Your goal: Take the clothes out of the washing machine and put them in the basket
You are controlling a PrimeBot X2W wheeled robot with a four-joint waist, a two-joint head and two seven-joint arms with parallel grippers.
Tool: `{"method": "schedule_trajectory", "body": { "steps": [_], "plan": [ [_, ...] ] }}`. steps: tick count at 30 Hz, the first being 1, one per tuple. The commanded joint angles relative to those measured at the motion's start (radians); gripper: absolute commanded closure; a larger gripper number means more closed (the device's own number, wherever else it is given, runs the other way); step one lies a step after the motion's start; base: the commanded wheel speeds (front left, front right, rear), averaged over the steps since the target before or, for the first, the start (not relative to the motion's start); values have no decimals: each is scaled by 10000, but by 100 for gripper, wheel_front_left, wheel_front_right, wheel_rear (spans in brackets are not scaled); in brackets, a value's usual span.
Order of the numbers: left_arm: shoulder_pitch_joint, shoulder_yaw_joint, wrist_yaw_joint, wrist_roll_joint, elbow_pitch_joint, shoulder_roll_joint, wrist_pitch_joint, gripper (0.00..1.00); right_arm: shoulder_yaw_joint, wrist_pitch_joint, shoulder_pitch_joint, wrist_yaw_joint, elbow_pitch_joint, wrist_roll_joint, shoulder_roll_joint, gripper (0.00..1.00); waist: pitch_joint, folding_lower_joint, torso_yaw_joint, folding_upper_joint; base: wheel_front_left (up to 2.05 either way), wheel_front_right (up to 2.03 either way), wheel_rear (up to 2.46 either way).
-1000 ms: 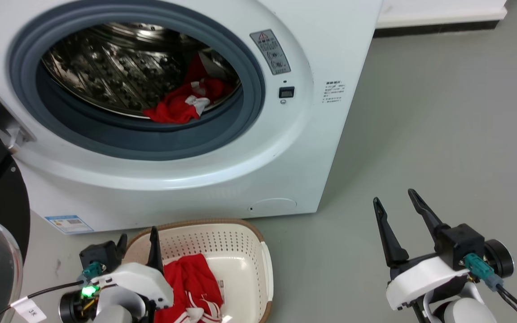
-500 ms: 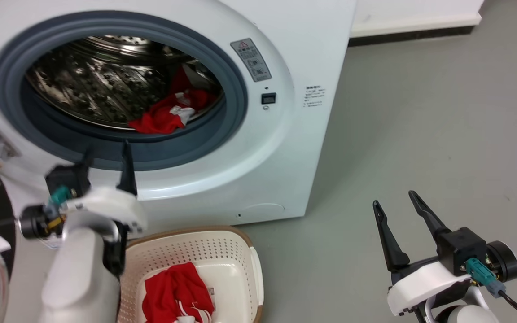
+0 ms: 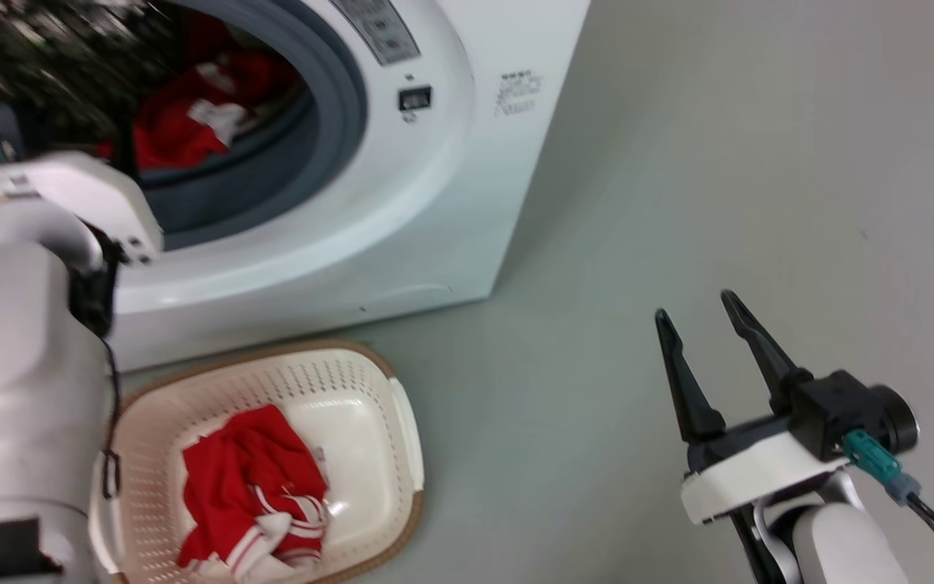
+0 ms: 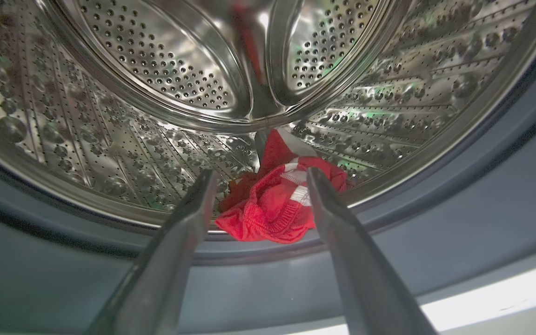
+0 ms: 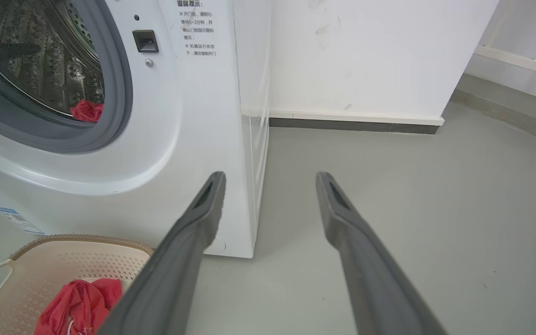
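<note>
Open grey floor [image 3: 718, 162] beside washing machine [image 3: 434, 203]; left gripper [image 4: 261, 171], right gripper [image 3: 694, 303]: jaws apart.

Glossy perforated steel drum [image 4: 165, 70]; red knit cloth [image 4: 272, 209]; matt plastic basket [image 3: 370, 381].

White front-loading washing machine [image 3: 451, 203] on the floor [image 3: 678, 203], its round opening uncovered to show the grey rubber ring [image 4: 482, 200] and the perforated steel drum [image 4: 156, 70]. A crumpled red garment [image 4: 275, 209] with white trim lies at the drum's bottom front, reaching its lip beside the ring. The cream perforated basket [image 3: 402, 422], brown-rimmed, sits upright just before the machine and holds a second bunched garment [image 3: 240, 478], red with white stripes.
</note>
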Motion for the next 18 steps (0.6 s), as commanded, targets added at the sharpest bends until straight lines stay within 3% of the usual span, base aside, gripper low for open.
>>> {"method": "schedule_trajectory", "body": {
  "steps": [1, 9, 18],
  "plan": [
    [-337, -57, -34, 89, 196, 179, 215, 0, 76, -131, -276, -3, 58, 98, 24, 0, 754, 0, -494, 0, 0, 0, 0],
    [-2194, -513, -270, 301, 1249, 981, 1996, 0, 628, -726, -1256, -5, 539, 766, 24, 0, 2026, 0, -1055, 0, 0, 0, 0],
    [-3525, -985, -444, 340, 2400, 1391, 4331, 0, 1072, -1007, -1806, -5, 1010, 1203, 19, 0, 2553, 0, -1264, 0, 0, 0, 0]
  ]
}}
